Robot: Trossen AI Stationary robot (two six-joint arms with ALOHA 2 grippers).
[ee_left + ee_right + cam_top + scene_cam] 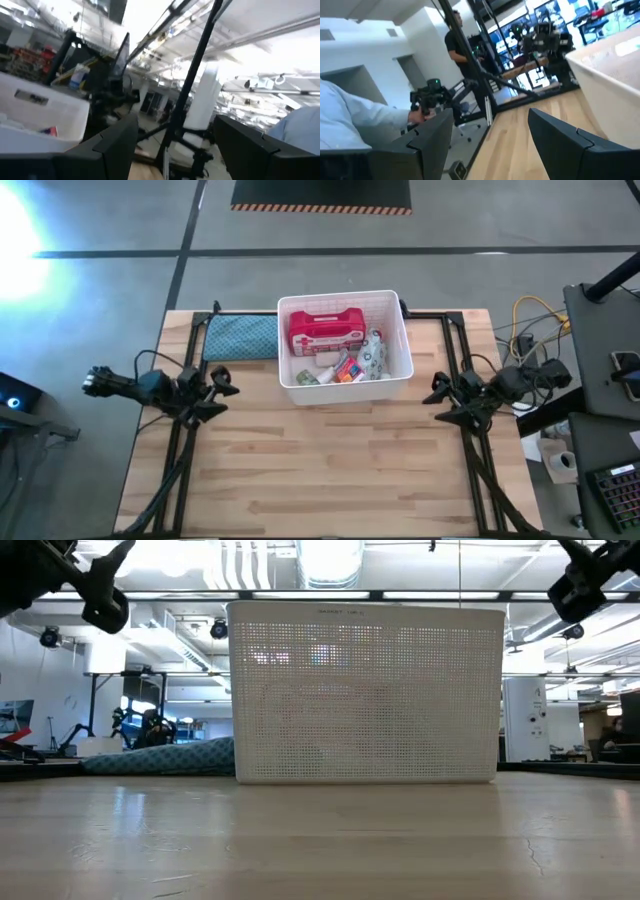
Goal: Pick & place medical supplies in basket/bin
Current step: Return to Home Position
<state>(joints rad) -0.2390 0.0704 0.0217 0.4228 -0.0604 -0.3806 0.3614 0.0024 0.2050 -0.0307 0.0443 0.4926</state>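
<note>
Filling bin (345,392), red case (325,332), wipes packet (374,353)

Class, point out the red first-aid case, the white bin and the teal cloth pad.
red first-aid case (325,332): high view, lid.
white bin (350,390): high view, front wall.
teal cloth pad (240,337): high view, middle.

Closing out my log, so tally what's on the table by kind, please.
White bin: 1
Teal cloth pad, beside the bin: 1
Red first-aid case, in the bin: 1
Patterned wipes packet, in the bin: 1
Smaller loose items in the bin: too jumbled to count
Total clearly seen: 4
</note>
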